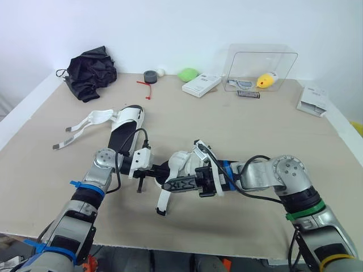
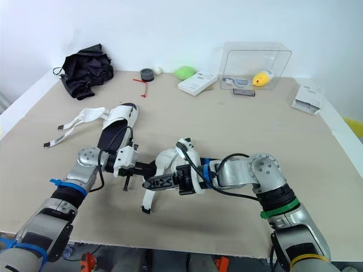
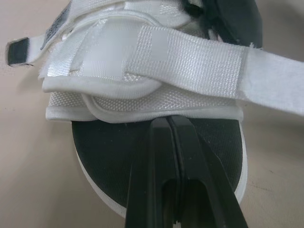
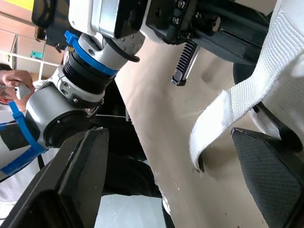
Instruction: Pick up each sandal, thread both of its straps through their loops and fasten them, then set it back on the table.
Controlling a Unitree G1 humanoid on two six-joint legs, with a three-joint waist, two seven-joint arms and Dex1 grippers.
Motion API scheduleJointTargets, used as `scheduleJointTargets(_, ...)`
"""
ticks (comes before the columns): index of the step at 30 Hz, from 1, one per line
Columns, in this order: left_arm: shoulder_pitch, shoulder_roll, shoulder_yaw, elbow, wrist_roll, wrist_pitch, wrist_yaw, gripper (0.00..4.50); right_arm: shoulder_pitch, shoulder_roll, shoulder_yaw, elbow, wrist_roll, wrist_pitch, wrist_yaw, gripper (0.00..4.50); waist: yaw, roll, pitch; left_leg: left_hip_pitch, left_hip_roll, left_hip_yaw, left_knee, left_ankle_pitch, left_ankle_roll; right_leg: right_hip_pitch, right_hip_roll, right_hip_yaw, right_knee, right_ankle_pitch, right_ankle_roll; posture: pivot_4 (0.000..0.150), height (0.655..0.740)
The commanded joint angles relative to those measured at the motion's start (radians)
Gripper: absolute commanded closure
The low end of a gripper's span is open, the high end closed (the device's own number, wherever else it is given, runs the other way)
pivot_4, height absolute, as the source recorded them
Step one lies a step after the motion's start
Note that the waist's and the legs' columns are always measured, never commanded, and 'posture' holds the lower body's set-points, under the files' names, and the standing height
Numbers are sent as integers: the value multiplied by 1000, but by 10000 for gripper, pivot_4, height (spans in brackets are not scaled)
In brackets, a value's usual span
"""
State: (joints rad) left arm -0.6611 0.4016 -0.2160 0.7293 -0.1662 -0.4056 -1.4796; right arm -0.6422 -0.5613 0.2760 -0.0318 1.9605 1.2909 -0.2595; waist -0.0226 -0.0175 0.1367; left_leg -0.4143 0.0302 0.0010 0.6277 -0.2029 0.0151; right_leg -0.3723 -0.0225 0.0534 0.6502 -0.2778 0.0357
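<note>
- Spanning the whole scene: beige flat surface (image 1: 238, 136), carrying every item below.
- Clear plastic box (image 1: 262, 71), far right of the surface, with a small yellow object (image 1: 265, 80) inside.
- Crumpled black fabric bundle (image 1: 91, 72), far left corner.
- White strapped sandal with black footbed (image 1: 127, 122), lying left of centre, its straps unfastened and splayed toward the left edge.
- Second white sandal with black footbed (image 1: 182, 163), near edge at centre, between the two arms. One loose white webbing strap (image 1: 164, 199) hangs from it, its dark tip down at the surface. Another strap lies folded across the upper.
- Left gripper (image 3: 169, 124), over the black footbed of the second white sandal. Jaws together, tips against the white padded rim of the upper; whether anything is pinched between them cannot be told.
- Right gripper (image 4: 168, 142), at the second white sandal from the right. Jaws wide apart, the hanging strap in the gap between them.
- White flat carton (image 1: 201, 85), far centre, just left of the clear plastic box.
- White open carton (image 1: 313, 101), right edge.
- Green rounded object (image 1: 188, 74), far centre, just beyond the carton.
- Grey tape roll (image 1: 150, 75), left of the green object.
</note>
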Motion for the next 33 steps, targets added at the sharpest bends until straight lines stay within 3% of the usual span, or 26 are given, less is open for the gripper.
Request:
scheduleJointTargets(1, 66, 12, -87, 55, 89, 43, -48, 45000, -44, 45, -27, 46, 12, 8, -57, 837, 0, 0, 0, 0, 1, 0, 0, 0, 0, 0, 1, 0, 0, 0, -1, 1500, 7400)
scheduleJointTargets(13, 49, -5, -93, 75, 92, 40, -47, 45000, -98, 160, -40, 120, 12, 30, -233, 837, -4, 0, -3, 5, 9, 1, -3, 1, 1, 0, 2, -1, 0, -2, -8, 1500, 7400)
scheduleJointTargets(16, 39, -17, -94, 87, 92, 35, -46, 45000, -104, 187, -53, 132, 12, 35, -266, 9017, -6, 0, -3, 6, 12, 1, -4, 2, 3, 0, 4, -2, 0, -1, -13, 1500, 7400)
scheduleJointTargets(21, 19, -33, -93, 115, 99, 23, -43, 45000, -109, 208, -70, 131, 12, 41, -295, 29779, 3, 0, -3, 1, 11, 3, -4, 4, 6, -2, 4, -4, 0, -1, -13, 1500, 7400)
scheduleJointTargets(24, 14, -39, -89, 125, 102, 17, -43, 45000, -107, 216, -82, 121, 12, 40, -302, 43718, 3, 0, -3, -3, 7, 4, -4, 4, 6, -2, 0, -5, -1, 0, -6, 1500, 7400)
scheduleJointTargets(30, 7, -42, -85, 143, 105, 3, -38, 45000, -124, 181, -97, 120, 12, 66, -253, 44423, 3, 0, -3, -4, 5, 5, -3, 4, 6, -2, -3, -6, -3, 0, -7, 1500, 7400)
scheduleJointTargets(33, 7, -42, -82, 146, 105, 0, -35, 45000, -159, 133, -113, 107, 12, 96, -140, 44423, 3, 0, -3, -7, 5, 5, -3, 5, 7, -3, -5, -6, -3, 0, -7, 1500, 7400)
